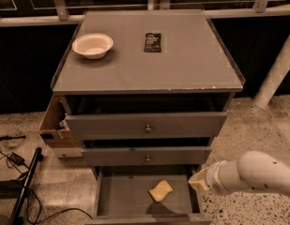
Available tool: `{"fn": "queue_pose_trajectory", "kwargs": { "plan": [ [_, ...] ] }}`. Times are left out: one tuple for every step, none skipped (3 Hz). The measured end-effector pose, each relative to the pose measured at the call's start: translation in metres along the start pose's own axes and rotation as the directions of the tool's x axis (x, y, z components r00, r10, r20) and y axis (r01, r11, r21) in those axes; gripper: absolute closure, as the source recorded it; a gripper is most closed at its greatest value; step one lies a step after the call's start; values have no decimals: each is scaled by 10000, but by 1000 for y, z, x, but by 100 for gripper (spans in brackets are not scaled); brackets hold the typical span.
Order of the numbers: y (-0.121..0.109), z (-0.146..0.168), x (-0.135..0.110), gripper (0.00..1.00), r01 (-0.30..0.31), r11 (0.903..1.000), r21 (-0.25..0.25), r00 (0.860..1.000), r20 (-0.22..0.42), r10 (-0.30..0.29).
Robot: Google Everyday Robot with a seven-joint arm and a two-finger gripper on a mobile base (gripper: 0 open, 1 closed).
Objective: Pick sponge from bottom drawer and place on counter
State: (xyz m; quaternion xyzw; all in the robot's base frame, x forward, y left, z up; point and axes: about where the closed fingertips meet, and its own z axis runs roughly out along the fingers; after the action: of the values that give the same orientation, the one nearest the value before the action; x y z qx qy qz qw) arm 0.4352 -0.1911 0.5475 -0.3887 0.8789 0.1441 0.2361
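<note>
Sponge (161, 191) is lying flat on the floor of the bottom drawer (121, 198), right of centre and toward the front half. It is sitting clear of both side walls. Its long axis is running across the drawer on a slight diagonal, with the right end pointing up toward the cabinet and the left end toward the drawer front. No print or label is showing on it.

Bottom drawer is standing pulled out, with its grey floor exposed. The two wider drawer fronts above it, the middle drawer (111, 156) and the top drawer (107, 125), are each showing a small round knob.

Gripper (199, 182) is hovering just beside the drawer's right wall, near the sponge but apart from it, on the end of the white arm (257, 172) that is coming in from the right edge. It is holding nothing visible; whether it is open or closed cannot be told.

Counter (182, 69) is carrying a white bowl (92, 45) at back left and a black packet (153, 42) at back centre, the two well apart. The packet is showing pale markings, but the writing is not readable
</note>
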Motion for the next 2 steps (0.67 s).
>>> {"fn": "queue_pose_trajectory", "kwargs": {
  "plan": [
    [8,33,20,100,-418,9978,-510,9991,-13,418],
    [9,39,31,100,-139,9995,-286,9997,-182,134]
  ]
}}
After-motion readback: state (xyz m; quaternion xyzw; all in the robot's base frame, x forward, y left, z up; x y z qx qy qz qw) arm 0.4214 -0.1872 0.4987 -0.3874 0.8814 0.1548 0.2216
